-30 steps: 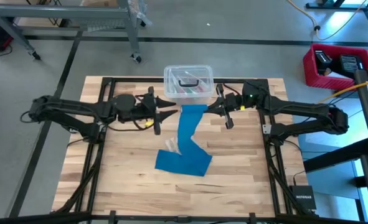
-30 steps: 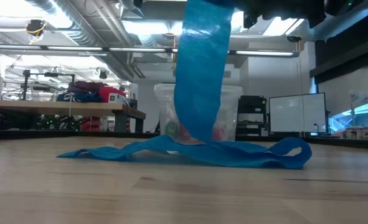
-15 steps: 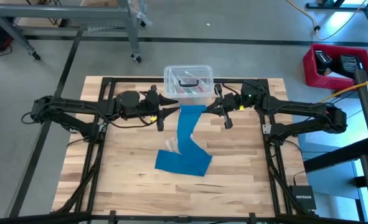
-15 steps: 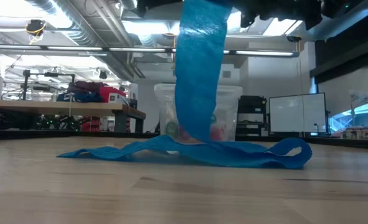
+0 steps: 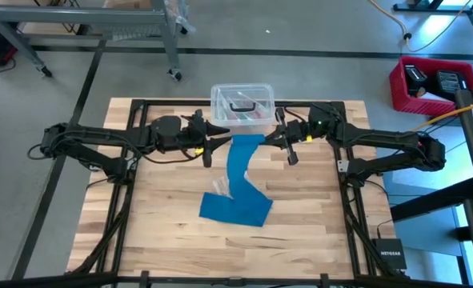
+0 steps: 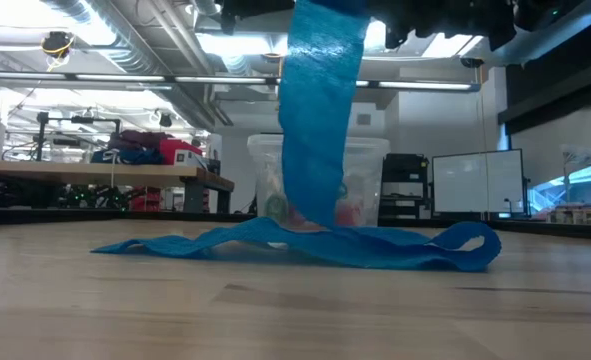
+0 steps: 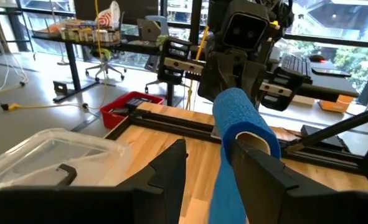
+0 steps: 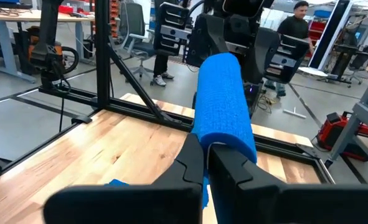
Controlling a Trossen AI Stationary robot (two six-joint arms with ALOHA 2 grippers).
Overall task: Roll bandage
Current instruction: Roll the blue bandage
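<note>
Blue bandage [image 5: 242, 180] hangs upright, tail heaped on table

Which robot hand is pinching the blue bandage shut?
The right hand. Its fingers are squeezed together on the bandage; the left hand has its fingers apart around the roll.

My two arms were dark, near black, built of slim tubular links joined by thicker rounded joints. Black cables looped loosely beside each shoulder. My left gripper [image 5: 212, 145] carried a small yellow mark near its wrist, and my right gripper [image 5: 278, 138] had a tiny green light glowing on the housing behind it. The fingers [image 7: 171, 171] were matte black, flat-sided and angular, tapering toward the tips. Seen from my left wrist, my right wrist's blocky camera housing [image 7: 243, 31] showed a rounded dark face, with a yellow cable running beside it.
</note>
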